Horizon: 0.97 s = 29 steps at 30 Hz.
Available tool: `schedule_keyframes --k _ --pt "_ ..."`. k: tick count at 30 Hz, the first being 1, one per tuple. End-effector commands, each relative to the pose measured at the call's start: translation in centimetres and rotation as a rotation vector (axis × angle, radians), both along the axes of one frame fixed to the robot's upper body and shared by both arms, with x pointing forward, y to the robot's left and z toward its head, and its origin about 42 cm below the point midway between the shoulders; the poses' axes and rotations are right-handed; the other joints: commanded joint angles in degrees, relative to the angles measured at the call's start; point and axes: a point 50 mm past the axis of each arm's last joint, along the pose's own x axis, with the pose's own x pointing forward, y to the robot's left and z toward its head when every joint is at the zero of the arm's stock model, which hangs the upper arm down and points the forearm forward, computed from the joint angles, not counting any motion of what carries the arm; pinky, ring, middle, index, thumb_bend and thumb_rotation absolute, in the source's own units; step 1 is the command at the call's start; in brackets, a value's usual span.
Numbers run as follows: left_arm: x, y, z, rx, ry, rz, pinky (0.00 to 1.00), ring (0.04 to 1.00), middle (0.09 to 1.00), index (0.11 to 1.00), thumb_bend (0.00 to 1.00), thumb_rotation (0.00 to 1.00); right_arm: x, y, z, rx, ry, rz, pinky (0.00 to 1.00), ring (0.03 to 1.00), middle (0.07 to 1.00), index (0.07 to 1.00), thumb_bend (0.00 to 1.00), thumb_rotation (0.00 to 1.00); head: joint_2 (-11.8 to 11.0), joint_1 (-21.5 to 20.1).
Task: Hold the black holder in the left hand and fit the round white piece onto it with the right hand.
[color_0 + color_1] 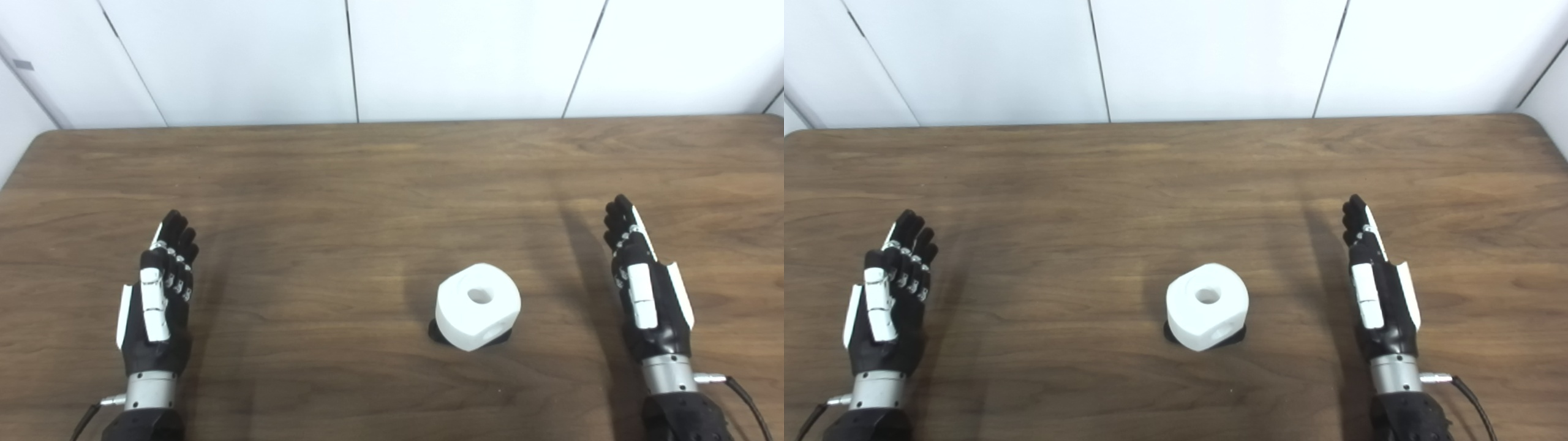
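Observation:
A round white piece [478,305] with a hole in its top and another in its side stands near the middle of the wooden table [367,184]. It sits on a black holder [438,334], of which only a thin rim shows beneath it. My left hand [160,294] rests far to the left, fingers straight and apart, holding nothing. Well to the right of the white piece, my right hand [643,285] is likewise open and empty. Neither hand touches the piece or the holder.
White wall panels [429,55] rise behind the table's far edge. The table's rounded back corners show at far left and, in the right eye view, at far right [1534,122].

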Motion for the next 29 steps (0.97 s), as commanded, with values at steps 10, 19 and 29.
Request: schedule_keyframes --k 10,19,29 --pt "-0.47 0.84 -0.70 0.061 0.031 0.015 1.00 0.994 0.991 0.986 0.60 1.00 -0.72 1.17 -0.82 0.016 0.008 -0.013 1.00 0.988 0.968 0.952 0.59 0.97 0.0 -1.4" --pt "-0.55 0.99 -0.75 0.063 0.020 0.013 1.00 0.984 0.990 0.978 0.61 1.00 -0.68 1.20 -0.83 0.060 -0.016 -0.026 1.00 0.976 0.960 0.948 0.59 0.99 0.6 -1.9" --pt "-0.27 0.59 -0.73 0.057 0.001 0.016 1.00 0.993 0.973 0.952 0.60 1.00 -0.85 1.20 -0.87 0.034 -0.001 -0.022 1.00 0.971 0.956 0.942 0.58 1.00 1.6 -2.4"
